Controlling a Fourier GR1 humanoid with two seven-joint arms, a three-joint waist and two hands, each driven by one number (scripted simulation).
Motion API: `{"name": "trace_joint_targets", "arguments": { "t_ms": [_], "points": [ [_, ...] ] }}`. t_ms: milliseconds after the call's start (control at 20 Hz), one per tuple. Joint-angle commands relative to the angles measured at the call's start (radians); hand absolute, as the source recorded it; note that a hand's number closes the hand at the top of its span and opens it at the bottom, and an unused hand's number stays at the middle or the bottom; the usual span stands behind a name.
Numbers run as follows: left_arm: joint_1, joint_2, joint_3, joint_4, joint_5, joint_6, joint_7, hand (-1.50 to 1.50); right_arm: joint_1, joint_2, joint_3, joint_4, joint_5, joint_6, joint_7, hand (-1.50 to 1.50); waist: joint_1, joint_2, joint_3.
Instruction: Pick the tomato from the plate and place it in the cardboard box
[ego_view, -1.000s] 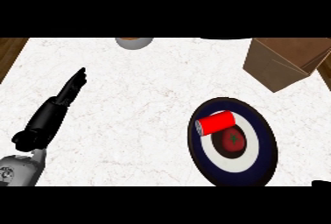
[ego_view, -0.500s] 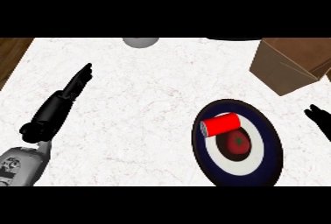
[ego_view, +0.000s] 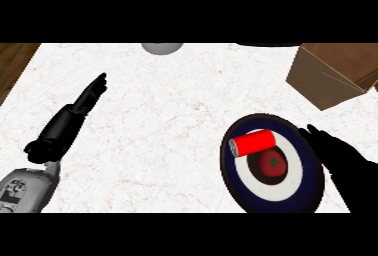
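Reaching in from the lower right, the right hand now lies over the right rim of the plate, fingers straight and open, holding nothing; 1 second ago it barely showed. Just to its left the tomato sits at the plate's middle, a red can lying on its side just beside it. The cardboard box stands beyond, well apart. The left hand rests open over the white counter, little changed. The approach looks nearly made; the grasp is not yet begun
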Motion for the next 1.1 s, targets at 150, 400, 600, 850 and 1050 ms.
{"name": "trace_joint_targets", "arguments": {
  "t_ms": [150,400,600,850,1050],
  "points": [
    [-0.028,-0.049,0.018,0.043,-0.051,-0.010,-0.010,0.00,-0.063,0.157,0.119,0.088,0.084,0.055,0.104,-1.50,-0.016,-0.002,0.001],
    [0.034,-0.009,0.062,-0.005,-0.019,-0.059,-0.030,0.00,-0.074,0.188,0.167,0.196,0.213,0.014,0.092,-1.50,-0.012,-0.003,0.002],
    [-0.001,-0.068,0.051,0.011,-0.069,-0.040,0.005,0.00,-0.087,0.239,0.128,0.221,0.237,0.049,0.073,-1.50,-0.017,-0.003,0.002],
    [0.006,-0.031,0.117,-0.004,-0.038,-0.109,0.014,0.00,-0.133,0.286,0.088,0.307,0.272,0.084,0.045,-1.50,-0.014,-0.002,0.002],
    [0.101,-0.091,0.060,-0.030,-0.117,-0.062,-0.051,0.00,-0.075,0.297,0.124,0.309,0.343,0.079,0.051,-1.50,-0.014,-0.004,0.002]
  ]
}}
